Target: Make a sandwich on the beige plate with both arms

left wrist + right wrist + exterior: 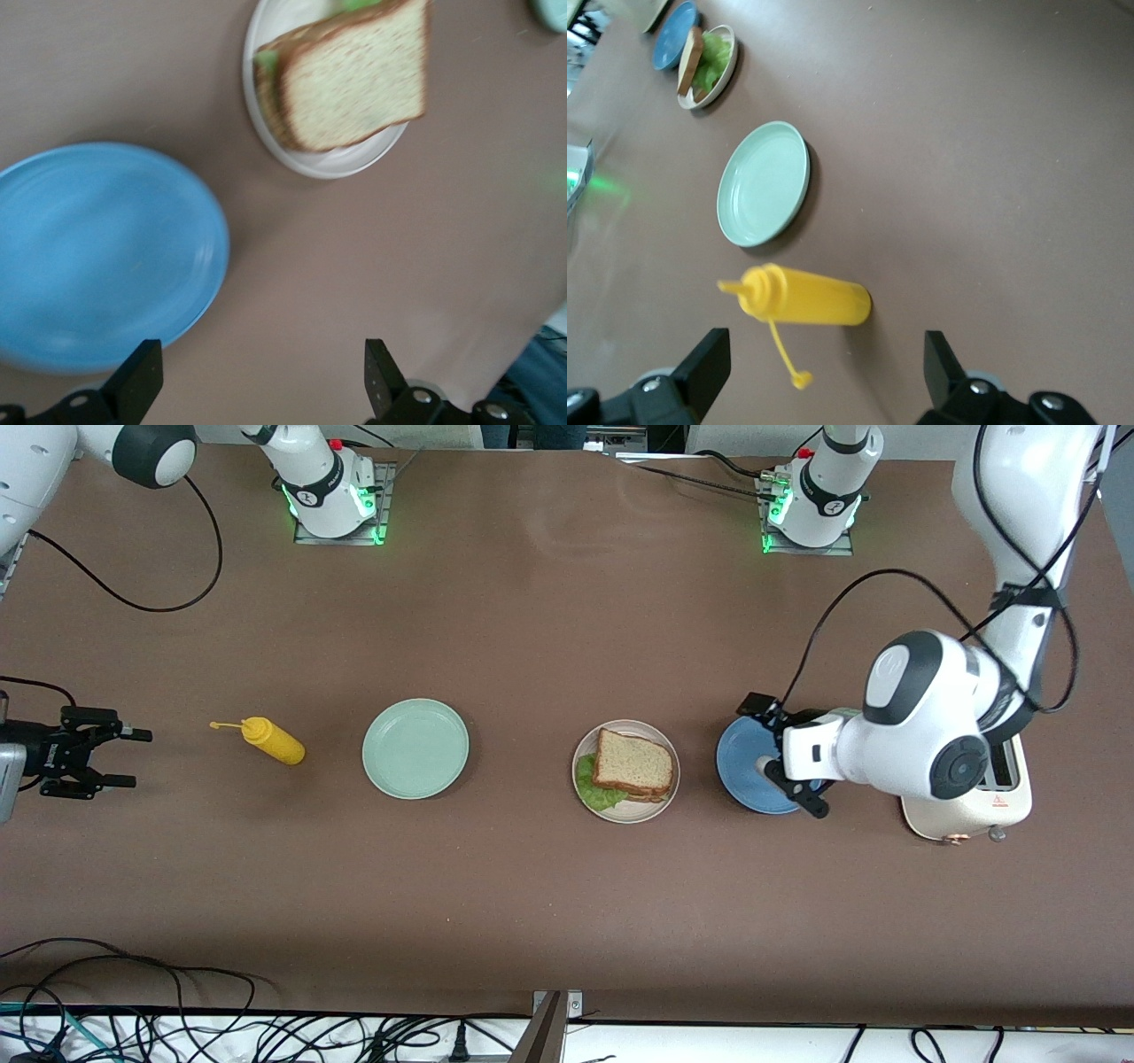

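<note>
Already assembled: sandwich (631, 765) is seen on beige plate (660, 804).
Left claw (791, 762): released, over blue plate (740, 775), beside the sandwich.
Right claw (124, 758): released, well apart.

My sandwich (632, 765) lies flat on the beige plate (660, 807), two square brown slices with darker crust stacked nearly flush, and ruffled green lettuce sticks out from between them at about eight o'clock on the plate in the front view. The top slice sits slightly turned, its corners off square to the table edge. The plate itself is round, shallow and matte, resting near mid-table.
</note>
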You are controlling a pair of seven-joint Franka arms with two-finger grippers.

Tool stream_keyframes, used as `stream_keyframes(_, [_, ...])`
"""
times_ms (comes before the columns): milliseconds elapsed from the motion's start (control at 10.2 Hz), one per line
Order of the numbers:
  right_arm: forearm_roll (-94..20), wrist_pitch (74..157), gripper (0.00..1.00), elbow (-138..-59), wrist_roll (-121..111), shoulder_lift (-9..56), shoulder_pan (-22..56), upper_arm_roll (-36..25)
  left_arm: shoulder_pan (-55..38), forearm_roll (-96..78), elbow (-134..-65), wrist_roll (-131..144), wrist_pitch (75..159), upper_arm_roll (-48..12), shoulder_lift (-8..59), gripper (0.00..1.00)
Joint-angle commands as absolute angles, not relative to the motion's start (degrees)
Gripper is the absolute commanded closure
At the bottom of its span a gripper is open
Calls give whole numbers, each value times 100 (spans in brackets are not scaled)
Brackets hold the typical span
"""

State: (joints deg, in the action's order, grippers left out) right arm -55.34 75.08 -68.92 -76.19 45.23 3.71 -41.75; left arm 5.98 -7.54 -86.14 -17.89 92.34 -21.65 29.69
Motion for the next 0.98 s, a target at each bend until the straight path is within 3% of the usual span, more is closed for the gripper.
stream_keyframes(0, [-4959, 7330, 2, -6084, -6307, 4430, 587, -4192, 580, 67, -8745, -657, 8878, -2197, 2148, 0])
stream_keyframes(293, [-4301, 7356, 1, -5968, -4874, 4071, 1140, -4175, 178, 814, -8771, 96, 8754, -1909, 1321, 0])
stream_keyframes(488, [-3388, 7348, 1, -5968, -3505, 3624, 1440, -3913, -129, 372, -8928, -17, 8885, -1094, 654, 0])
stream_keyframes(586, [-2644, 7365, 1, -5976, -2828, 3273, 1441, -3450, -315, 326, -9147, -35, 8947, -733, 294, 0])
stream_keyframes(879, [-479, 7444, 0, -6300, -1482, 2454, 1354, -1814, 51, -173, -9510, -220, 8965, -712, -246, 0])
